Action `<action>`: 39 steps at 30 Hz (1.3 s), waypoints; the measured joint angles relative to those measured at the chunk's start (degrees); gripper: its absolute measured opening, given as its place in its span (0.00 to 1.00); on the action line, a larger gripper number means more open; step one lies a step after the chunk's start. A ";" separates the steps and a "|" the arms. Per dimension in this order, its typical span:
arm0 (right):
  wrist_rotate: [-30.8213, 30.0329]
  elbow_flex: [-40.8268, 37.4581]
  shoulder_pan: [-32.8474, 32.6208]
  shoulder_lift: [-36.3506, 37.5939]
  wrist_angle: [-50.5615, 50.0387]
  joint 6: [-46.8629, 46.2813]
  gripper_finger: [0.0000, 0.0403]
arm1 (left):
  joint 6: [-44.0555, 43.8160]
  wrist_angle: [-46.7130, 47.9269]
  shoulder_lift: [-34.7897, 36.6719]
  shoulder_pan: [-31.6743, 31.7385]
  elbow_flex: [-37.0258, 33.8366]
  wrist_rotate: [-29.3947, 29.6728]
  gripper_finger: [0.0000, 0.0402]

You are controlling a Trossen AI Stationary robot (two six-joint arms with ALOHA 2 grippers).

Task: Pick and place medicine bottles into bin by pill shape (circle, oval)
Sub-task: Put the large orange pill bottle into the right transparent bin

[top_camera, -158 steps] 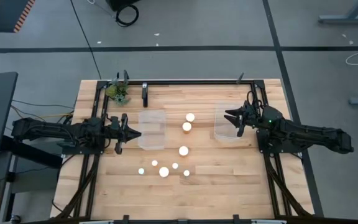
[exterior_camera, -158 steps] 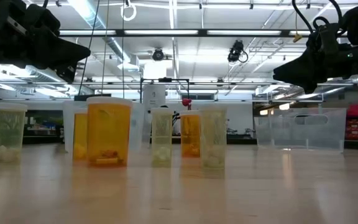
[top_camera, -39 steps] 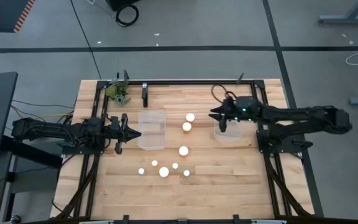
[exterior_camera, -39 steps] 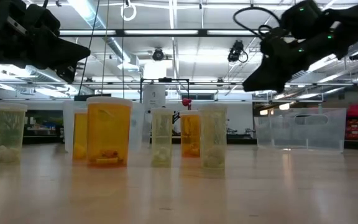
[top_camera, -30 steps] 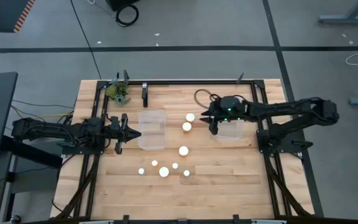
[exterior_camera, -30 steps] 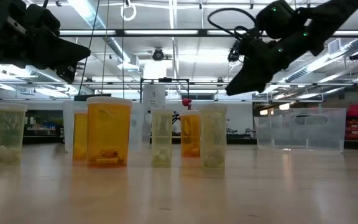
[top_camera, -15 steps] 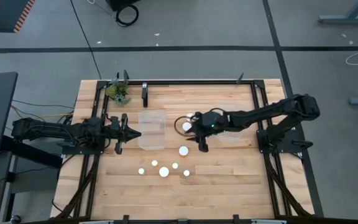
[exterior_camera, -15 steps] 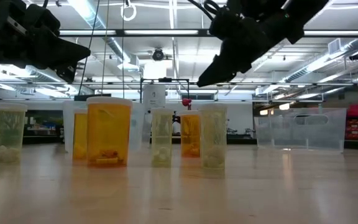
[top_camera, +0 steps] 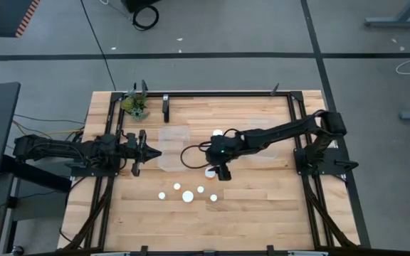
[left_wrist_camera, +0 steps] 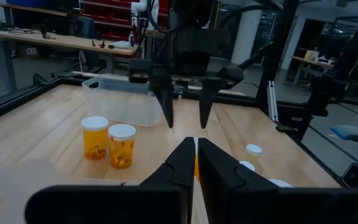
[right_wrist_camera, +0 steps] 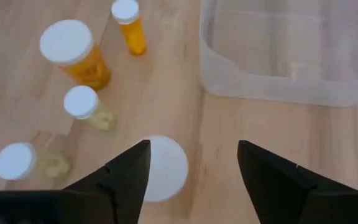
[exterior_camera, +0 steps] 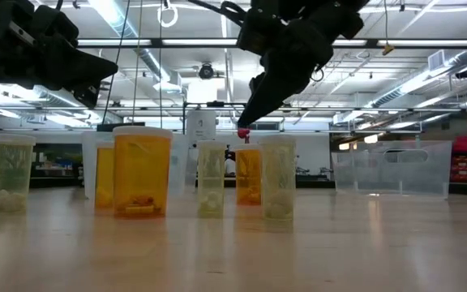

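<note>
Several small white-capped medicine bottles stand upright on the wooden table, most in a cluster near the front middle [top_camera: 188, 196]; amber ones show in the low view [exterior_camera: 141, 172]. My right gripper [top_camera: 219, 172] is open and hangs above one white-capped bottle [right_wrist_camera: 160, 168], a finger on either side of the cap without touching it. It also shows in the low view [exterior_camera: 251, 109], above the bottles. My left gripper [top_camera: 145, 151] is shut and empty, in the air beside the left clear tub [top_camera: 174, 148].
A second clear tub [top_camera: 263, 146] stands right of the middle, partly under my right arm. Another bottle [top_camera: 218, 133] stands behind the arm. A small green plant [top_camera: 134, 104] sits at the far left corner. A black frame runs around the table's edges.
My right gripper has swung from beside the right tub toward the table's left and near edges, and now hangs over the middle bottle, its fingers pointing down. Its arm has stretched out across the table. No bottle has moved.
</note>
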State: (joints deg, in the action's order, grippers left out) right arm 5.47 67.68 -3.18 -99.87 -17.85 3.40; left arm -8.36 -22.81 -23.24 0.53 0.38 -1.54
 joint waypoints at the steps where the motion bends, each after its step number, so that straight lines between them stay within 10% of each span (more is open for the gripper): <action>1: 0.70 1.16 -0.04 -0.77 -1.12 -0.01 0.63 | 0.00 0.00 0.02 -0.01 0.00 0.00 0.07; 19: -3.04 18.21 -2.88 -14.54 -19.03 4.25 0.63 | 0.00 0.00 0.02 -0.01 0.00 0.00 0.07; 39: -5.87 18.45 -3.32 -14.67 -22.04 6.52 0.63 | 0.00 0.00 0.02 0.00 0.00 -0.02 0.07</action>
State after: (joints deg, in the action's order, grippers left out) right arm -0.40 86.13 -6.50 -114.54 -39.89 9.92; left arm -8.36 -22.81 -23.22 0.53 0.38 -1.56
